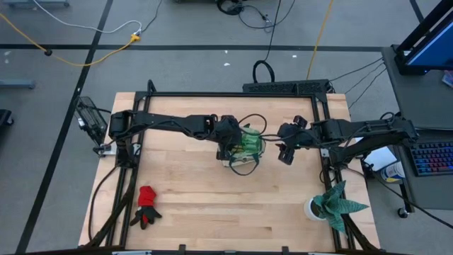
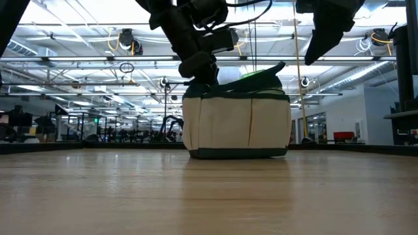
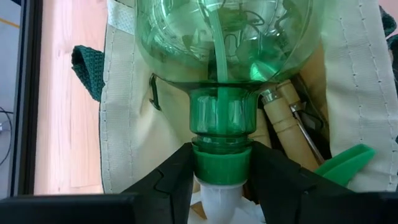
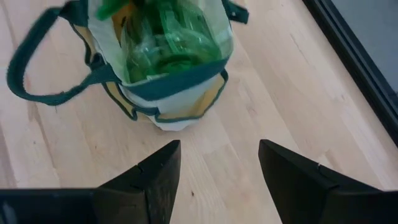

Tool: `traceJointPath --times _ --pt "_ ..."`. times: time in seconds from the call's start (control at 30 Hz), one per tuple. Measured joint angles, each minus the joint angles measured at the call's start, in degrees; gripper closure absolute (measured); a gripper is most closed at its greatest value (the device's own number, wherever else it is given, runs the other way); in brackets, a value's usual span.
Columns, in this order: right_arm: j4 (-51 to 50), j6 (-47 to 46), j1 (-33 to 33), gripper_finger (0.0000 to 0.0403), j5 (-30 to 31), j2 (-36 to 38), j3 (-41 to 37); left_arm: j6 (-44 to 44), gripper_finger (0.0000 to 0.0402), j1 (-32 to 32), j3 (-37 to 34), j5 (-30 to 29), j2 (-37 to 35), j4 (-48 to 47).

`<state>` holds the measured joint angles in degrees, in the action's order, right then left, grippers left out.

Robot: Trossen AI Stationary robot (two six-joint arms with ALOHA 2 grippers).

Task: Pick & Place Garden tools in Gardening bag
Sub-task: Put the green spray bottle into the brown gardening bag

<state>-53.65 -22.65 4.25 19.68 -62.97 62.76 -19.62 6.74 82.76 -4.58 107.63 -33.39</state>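
One gardening bag stands upright mid-table, cream sides with a green band and dark loop handles; most of its inside is hidden by the left arm and by the green spray bottle sitting in its mouth. The left gripper is over the bag, its two fingers closed snugly on the bottle's neck just under the collar; the bottle's body is cut off at the frame edge in the left wrist view. Beside the neck, down in the bag, I make out at least two pale wooden tool handles, one with a metal shank, and one bright green lever-like piece I cannot identify. How many other tools lie underneath is not visible. The right gripper hangs just beside the bag, above bare table, fingers spread wide, holding nothing. One red glove lies well apart from the bag, near the table's front left. One spiky green plant in a white pot stands at the front right corner, leaves partly overhanging the edge.
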Motion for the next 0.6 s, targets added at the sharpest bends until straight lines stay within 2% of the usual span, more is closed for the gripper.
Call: traceJointPath --times 0.13,0.4,0.5,0.6 --pt "5.7 3.8 0.0 0.0193 0.0 0.0 -1.6 -0.2 0.0235 0.0 0.0 0.0 0.0 -0.1" --pt "33.3 16.6 -0.1 0.0193 -0.4 0.0 -12.0 -0.9 0.0178 0.0 -0.1 -1.5 0.2 0.0" --pt "43.2 20.4 -0.3 0.0194 -0.3 0.0 -14.7 -0.8 0.017 0.0 0.7 -3.4 0.2 -0.7" --pt "49.0 23.7 -0.8 0.0207 -0.4 -0.6 -16.3 -1.0 0.0168 -0.5 2.3 -4.6 0.2 -2.1"
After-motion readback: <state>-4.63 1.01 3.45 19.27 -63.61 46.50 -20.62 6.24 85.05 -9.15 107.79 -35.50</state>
